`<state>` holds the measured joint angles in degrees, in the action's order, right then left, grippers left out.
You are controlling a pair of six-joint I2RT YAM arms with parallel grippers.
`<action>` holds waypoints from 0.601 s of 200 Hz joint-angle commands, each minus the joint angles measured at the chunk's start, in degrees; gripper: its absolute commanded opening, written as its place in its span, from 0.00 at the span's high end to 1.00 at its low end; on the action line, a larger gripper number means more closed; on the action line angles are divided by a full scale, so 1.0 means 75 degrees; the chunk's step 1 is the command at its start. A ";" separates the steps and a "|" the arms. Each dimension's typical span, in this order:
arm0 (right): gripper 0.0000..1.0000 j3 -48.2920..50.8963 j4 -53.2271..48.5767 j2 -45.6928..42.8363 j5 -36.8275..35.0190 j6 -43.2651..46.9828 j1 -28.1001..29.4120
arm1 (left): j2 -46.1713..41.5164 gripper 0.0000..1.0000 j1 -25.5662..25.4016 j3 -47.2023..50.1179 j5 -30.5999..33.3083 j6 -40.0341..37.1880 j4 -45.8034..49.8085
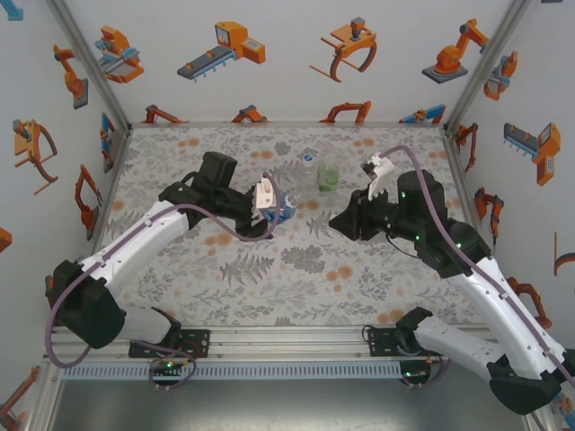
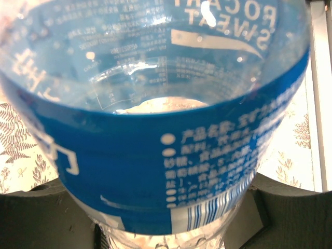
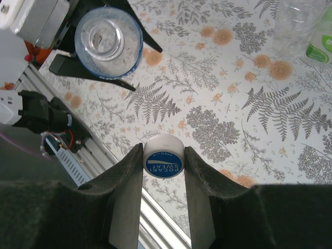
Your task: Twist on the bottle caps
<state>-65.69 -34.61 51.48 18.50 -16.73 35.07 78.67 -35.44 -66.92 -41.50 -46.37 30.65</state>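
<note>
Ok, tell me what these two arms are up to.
The left tool grips the blue-labelled Pocari Sweat bottle. The right tool is shut on a white Pocari Sweat cap, apart from the bottle and not yet screwed on. A clear bottle and a green-tinted bottle stand farther back.

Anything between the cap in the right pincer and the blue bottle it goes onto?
Nothing visible. The right pincer holds the cap, the left pincer the blue bottle; only table lies between. The green bottle and clear bottle stand aside.
</note>
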 commanded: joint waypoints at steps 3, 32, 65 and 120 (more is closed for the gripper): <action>0.96 0.0105 0.0394 0.0017 0.0473 0.0572 0.0012 | 0.0076 1.00 0.0015 -0.0316 -0.0344 -0.0053 0.0016; 0.96 0.0285 0.0698 0.0080 0.0951 0.1272 0.0012 | 0.0012 1.00 -0.0058 -0.0296 -0.0386 -0.0149 0.0174; 0.96 0.0295 0.0961 0.0168 0.1694 0.2090 0.0023 | 0.0005 1.00 -0.0360 -0.0300 -0.0154 -0.0404 0.0446; 1.00 0.0293 0.1246 -0.0016 0.2592 0.3776 0.0250 | 0.0133 1.00 -0.1031 -0.0434 0.0460 -0.0794 0.0999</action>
<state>-63.48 -27.68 52.80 33.52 3.09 35.88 79.09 -41.45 -67.77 -39.31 -49.50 34.22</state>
